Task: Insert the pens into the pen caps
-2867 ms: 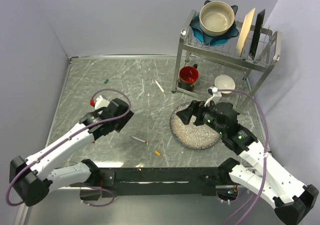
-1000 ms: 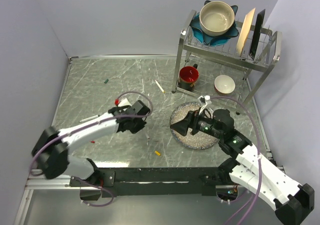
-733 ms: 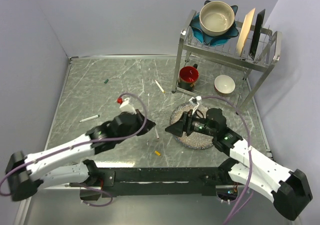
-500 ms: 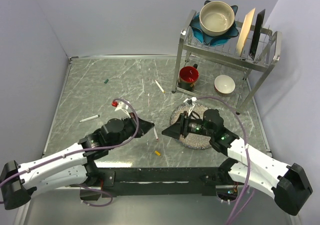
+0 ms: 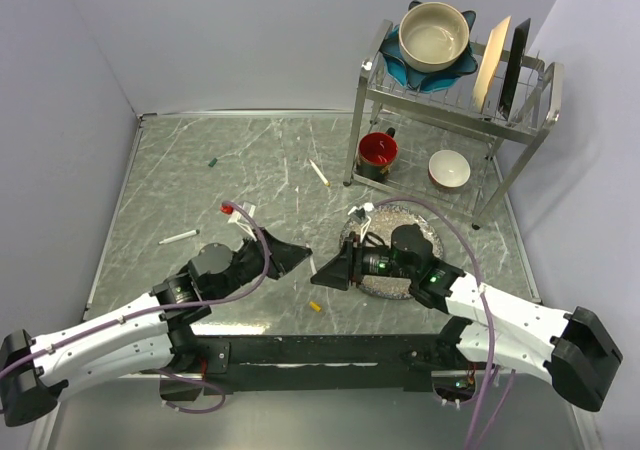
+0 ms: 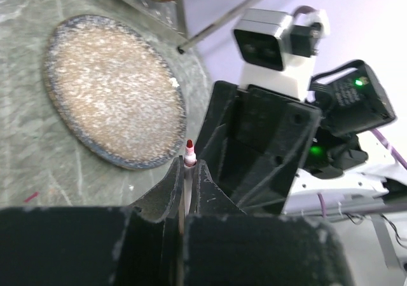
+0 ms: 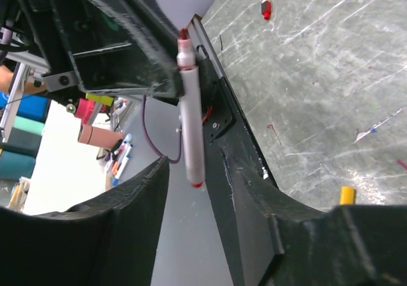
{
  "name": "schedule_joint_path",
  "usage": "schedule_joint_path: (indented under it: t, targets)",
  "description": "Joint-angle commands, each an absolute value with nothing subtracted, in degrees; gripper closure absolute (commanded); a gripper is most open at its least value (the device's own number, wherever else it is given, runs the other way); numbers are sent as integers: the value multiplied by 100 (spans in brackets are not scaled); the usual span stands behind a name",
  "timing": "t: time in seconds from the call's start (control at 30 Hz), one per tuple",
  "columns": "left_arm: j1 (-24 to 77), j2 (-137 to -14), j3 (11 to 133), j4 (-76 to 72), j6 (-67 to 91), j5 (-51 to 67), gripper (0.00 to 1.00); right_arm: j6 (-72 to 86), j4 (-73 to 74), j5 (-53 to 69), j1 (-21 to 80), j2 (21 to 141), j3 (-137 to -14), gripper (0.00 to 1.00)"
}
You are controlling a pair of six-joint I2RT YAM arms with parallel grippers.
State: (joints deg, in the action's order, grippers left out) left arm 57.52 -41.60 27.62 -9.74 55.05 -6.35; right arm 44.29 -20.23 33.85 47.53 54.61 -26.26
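Note:
My left gripper (image 5: 303, 260) (image 6: 187, 165) is shut on a white pen (image 6: 184, 184) (image 7: 189, 108) (image 5: 312, 267), whose red tip pokes out just past the fingertips. My right gripper (image 5: 322, 275) (image 7: 194, 165) faces it, and the pen's free end hangs between the right jaws. A gap shows on both sides of the barrel, so this gripper is open. A yellow cap (image 5: 315, 307) (image 7: 346, 195) lies on the table below the grippers. A red cap (image 7: 266, 7) lies farther off, and a green cap (image 5: 213, 160) sits at the far left. Two more pens (image 5: 178, 237) (image 5: 319, 172) lie on the table.
A speckled plate (image 5: 428, 232) lies under the right arm. A metal dish rack (image 5: 455, 95) stands at the back right, holding a bowl (image 5: 434, 32) and upright plates. Below the rack are a red mug (image 5: 378, 153) and a small bowl (image 5: 449, 168).
The left arm has carried the pen off the table toward the middle. The right gripper has moved left to meet it, and its jaws have narrowed around the pen's end.

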Motion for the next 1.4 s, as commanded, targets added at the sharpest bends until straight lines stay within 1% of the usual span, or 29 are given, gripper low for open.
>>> schedule_joint_path:
  t: [0.0,0.1,0.33,0.43,0.47,0.5,0.57,0.6,0.63,0.67,0.73,0.77,0.8,0.83,0.87,0.93,0.97,1.0,1.03,1.07,1.1,1.13,1.17,1.2,1.23,1.27,1.37]
  targets:
    - [5774,-4096,2707,-1494,5344,-176,99,4430,-2399,3261,4930,5545,-2970,52]
    - [5774,-4087,2637,-1678,5326,-44,99,4447,-2461,3269,5010,5599,-3006,57]
    - [5766,-4096,2637,-1793,5300,97,99,4509,-2689,3226,5080,5502,-2900,59]
    - [5766,-4113,2646,-1819,5291,158,99,4526,-2698,3199,5080,5432,-2883,63]
    - [5766,-4113,2654,-1837,5300,167,99,4526,-2707,3208,5089,5423,-2874,73]
    - [5766,-4113,2654,-1837,5291,167,99,4526,-2733,3208,5089,5414,-2874,80]
    - [5774,-4104,2672,-1785,5291,158,99,4579,-2777,3129,5080,5362,-2796,100]
    - [5766,-4096,2689,-1732,5300,150,91,4605,-2856,3103,5089,5335,-2760,100]
    - [5774,-4104,2716,-1644,5309,19,78,4614,-2856,3094,5089,5265,-2734,100]
    - [5774,-4096,2785,-1417,5378,18,47,4606,-2813,3007,5089,5221,-2716,100]
    - [5774,-4078,2900,-995,5527,-707,20,4527,-2532,2787,5089,5020,-2707,100]
    - [5766,-4078,3057,-750,5859,-1051,1,4483,-2383,2499,5089,4932,-2716,100]
    - [5766,-4069,3154,-103,6089,-1368,1,4439,-2051,2348,5080,4844,-2725,100]
    - [5766,-4095,3251,243,6317,-1676,0,4351,-1883,2190,5080,4686,-2733,100]
    - [5766,-4113,3487,603,6693,-2253,1,4316,-1733,1936,5080,4598,-2751,100]
    - [5774,-4192,3908,1666,7134,-2827,0,4272,-1425,1776,5080,4352,-2716,100]
    - [5774,-4236,4050,2070,7641,-3370,2,4254,-1372,1714,5080,4246,-2664,100]
    - [5774,-4297,4200,2422,7820,-3688,3,4254,-1319,1627,5080,4158,-2620,100]
    - [5766,-4454,4471,3174,7961,-3961,5,4263,-1301,1591,5080,3983,-2541,100]
    - [5740,-4569,4595,3564,8354,-4521,8,4245,-1275,1547,5080,3903,-2505,100]
    - [5687,-4701,4727,4125,8672,-4735,9,4219,-1179,1495,5080,3833,-2496,100]
    - [5417,-4989,4972,5131,9014,-4842,11,4175,-1117,1485,5080,3728,-2513,100]
    - [5188,-5131,5088,5637,9592,-4869,12,4140,-1038,1468,5080,3692,-2531,100]
    - [4933,-5255,5167,5982,9746,-4782,12,4061,-872,1459,5080,3665,-2557,100]
    - [4400,-5430,5229,6281,9756,-4703,12,4026,-792,1433,5080,3630,-2592,100]
    - [4142,-5475,5195,6319,9608,-4659,9,3999,-739,1415,5080,3595,-2593,100]
    - [3298,-5458,4905,6319,9492,-4465,9,3964,-659,1433,5071,3472,-2549,100]
